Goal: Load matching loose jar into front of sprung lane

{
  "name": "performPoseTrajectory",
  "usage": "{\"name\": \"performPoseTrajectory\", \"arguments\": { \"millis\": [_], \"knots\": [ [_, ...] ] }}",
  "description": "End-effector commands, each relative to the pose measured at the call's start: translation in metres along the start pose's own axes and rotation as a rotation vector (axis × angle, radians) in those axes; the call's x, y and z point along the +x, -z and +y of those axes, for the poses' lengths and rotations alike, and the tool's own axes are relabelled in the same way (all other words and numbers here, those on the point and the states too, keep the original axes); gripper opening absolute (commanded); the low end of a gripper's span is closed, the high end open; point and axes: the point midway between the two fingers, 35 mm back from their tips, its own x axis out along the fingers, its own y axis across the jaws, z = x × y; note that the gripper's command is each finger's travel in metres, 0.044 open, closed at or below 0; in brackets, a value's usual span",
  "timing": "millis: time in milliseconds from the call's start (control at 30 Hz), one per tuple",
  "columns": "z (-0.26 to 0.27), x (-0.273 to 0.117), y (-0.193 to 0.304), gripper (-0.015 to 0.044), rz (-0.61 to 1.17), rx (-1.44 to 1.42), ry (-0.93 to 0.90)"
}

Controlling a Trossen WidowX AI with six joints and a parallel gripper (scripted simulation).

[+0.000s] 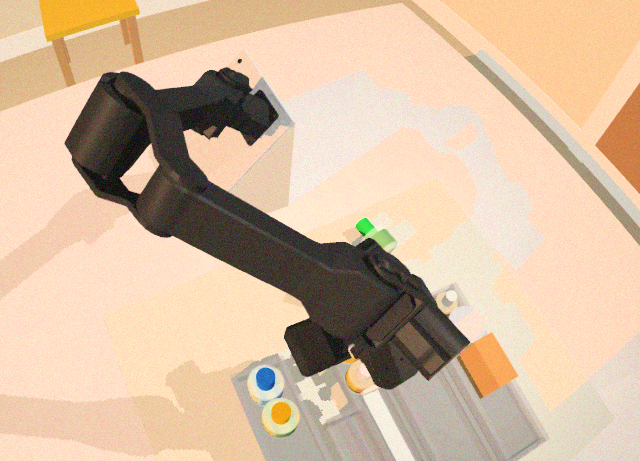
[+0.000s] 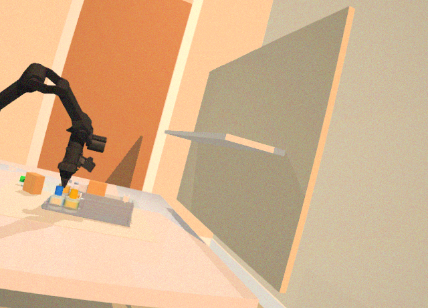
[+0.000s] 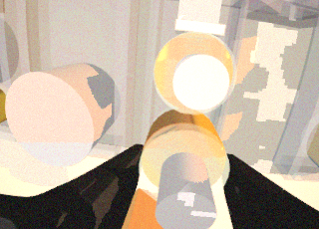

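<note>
And the claw (image 1: 361,354) (image 2: 64,186) (image 3: 182,156) is partway open, its fingers closed on the amber jar (image 3: 184,139), cap toward the wrist camera! That held jar is right at the front of the sprung lane, just this side of the white-capped jar (image 1: 358,377) (image 3: 194,72); whether the two touch, the wrist view can't tell us. Whether its base is on the lane floor is hidden too. Behind the white-capped jar runs the white pusher (image 1: 388,425) (image 3: 200,10), right up close.

Out to the left in the top view, the blue-capped jar (image 1: 265,379) (image 2: 57,199) and the orange-capped jar (image 1: 280,416) (image 2: 71,202) stand in a row in the tray's (image 1: 540,438) (image 2: 127,224) left lane. Over right, there's an orange box (image 1: 488,365) (image 2: 96,188), with a pale round-topped thing (image 1: 467,322) (image 3: 50,116) beyond it. Farther off, toward the arm's base, the green-capped jar (image 1: 381,237) is outside the tray, partly behind the arm (image 1: 248,239) (image 2: 72,104).
</note>
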Motion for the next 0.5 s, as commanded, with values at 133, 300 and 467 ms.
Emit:
{"name": "performPoseTrajectory", "arguments": {
  "millis": [133, 300, 467],
  "knots": [
    [-0.0008, 0.0013, -0.0065, 0.0, -0.019, 0.012, 0.003],
    [-0.0008, 0.0027, -0.0065, 0.0, -0.019, 0.012, 0.003],
    [-0.0008, 0.0042, -0.0065, 0.0, -0.019, 0.012, 0.003]
  ]
}}
